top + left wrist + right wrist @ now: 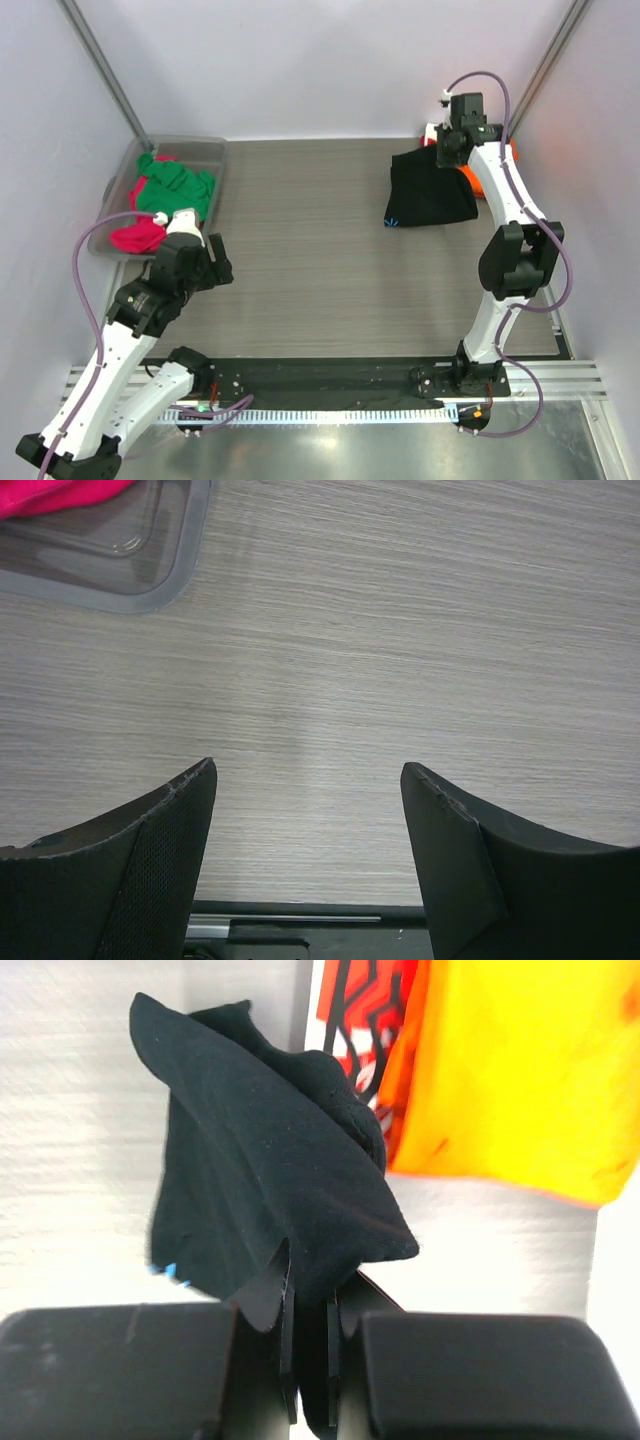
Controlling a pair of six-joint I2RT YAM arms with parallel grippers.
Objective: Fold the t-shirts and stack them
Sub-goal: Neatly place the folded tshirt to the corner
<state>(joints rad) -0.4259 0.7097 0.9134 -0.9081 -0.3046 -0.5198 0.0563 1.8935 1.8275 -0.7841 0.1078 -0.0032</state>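
Observation:
My right gripper [447, 150] is shut on the top edge of the black t-shirt [428, 190] at the far right and holds it up so it hangs to the table, its light-blue starburst [391, 222] at the lower left corner. In the right wrist view the black cloth [270, 1170] is pinched between the fingers [268, 1295]. Behind it lie the orange t-shirt [510, 1070] and the red-and-white printed one [365, 1005]. The green t-shirt [172, 187] and magenta t-shirt [136, 236] lie in the bin. My left gripper [215, 262] is open and empty over bare table [310, 780].
The clear plastic bin [210, 152] stands at the far left by the wall; its corner shows in the left wrist view [150, 590]. A black strip and metal rail [330, 385] run along the near edge. White walls close in the sides and back.

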